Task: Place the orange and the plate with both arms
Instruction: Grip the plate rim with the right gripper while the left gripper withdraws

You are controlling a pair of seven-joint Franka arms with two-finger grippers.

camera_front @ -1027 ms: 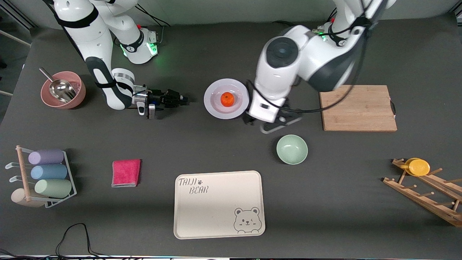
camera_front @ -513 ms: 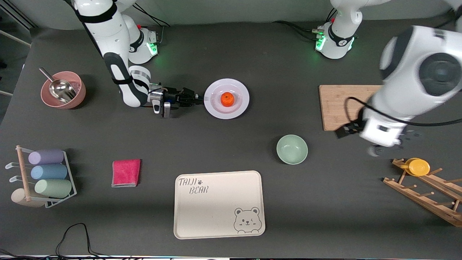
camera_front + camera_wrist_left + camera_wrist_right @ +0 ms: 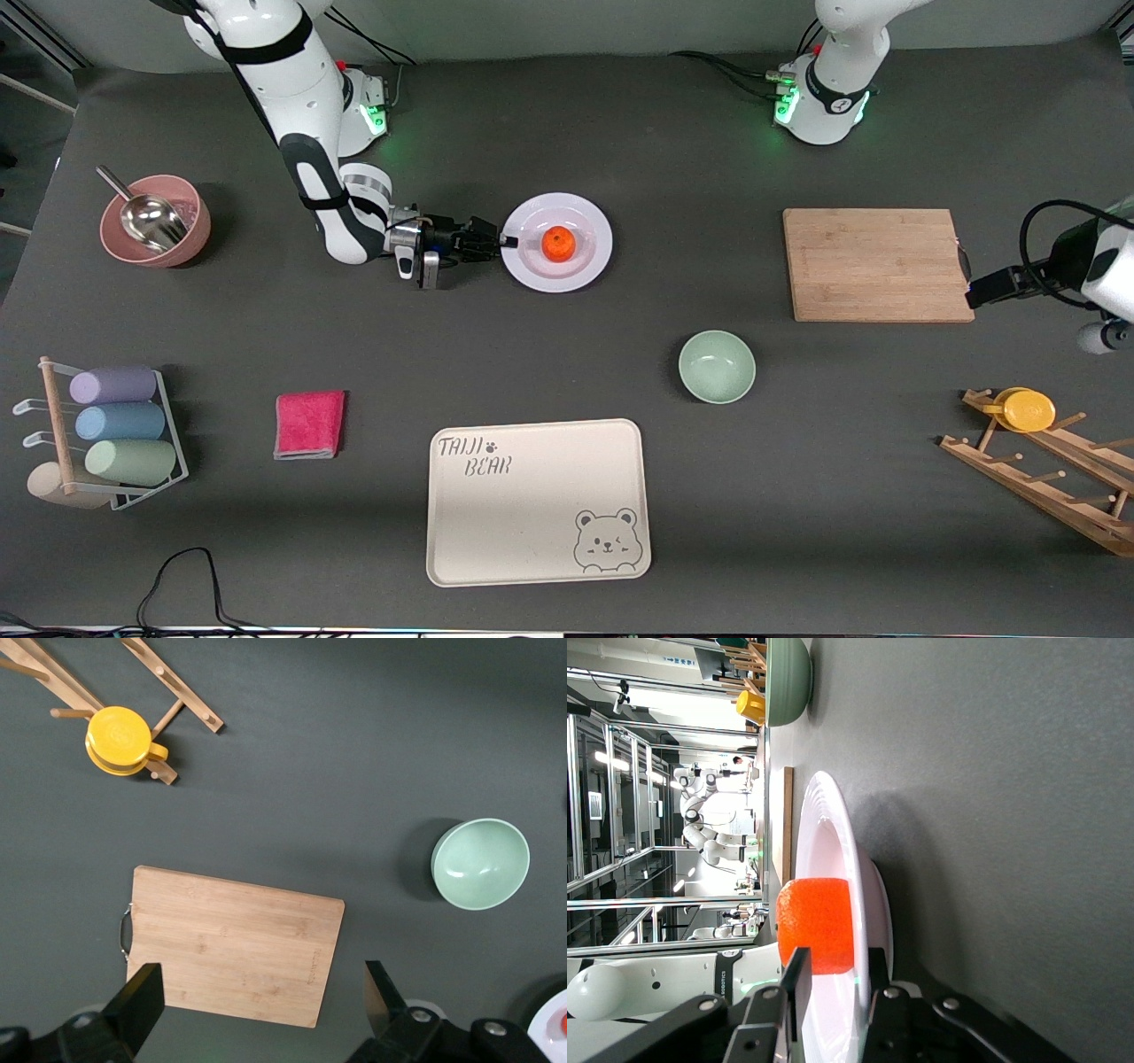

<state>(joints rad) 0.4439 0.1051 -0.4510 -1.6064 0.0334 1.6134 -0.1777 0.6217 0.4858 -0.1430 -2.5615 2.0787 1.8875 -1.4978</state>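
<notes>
The orange [image 3: 557,243] sits in the middle of the pale plate [image 3: 594,226], which lies flat on the table. My right gripper [image 3: 505,239] is low at the plate's rim, on the side toward the right arm's end. It is open, with one finger above the rim and one below. The right wrist view shows the rim [image 3: 833,815] between the fingers [image 3: 799,979] and the orange [image 3: 815,921] just past them. My left gripper [image 3: 990,285] is open and empty, up in the air off the wooden board's end. In its wrist view it [image 3: 261,992] is over the board.
A wooden cutting board [image 3: 877,264] lies toward the left arm's end. A mint-green bowl [image 3: 717,366] and a cream bear tray [image 3: 537,501] are nearer the camera. A pink bowl with a scoop [image 3: 155,220], a pink cloth [image 3: 309,424], a cup rack [image 3: 115,425] and a yellow mug on a wooden rack [image 3: 1028,410] stand around.
My left arm has swung away from the plate to the left arm's end of the table. My right gripper has moved up to the plate's rim.
</notes>
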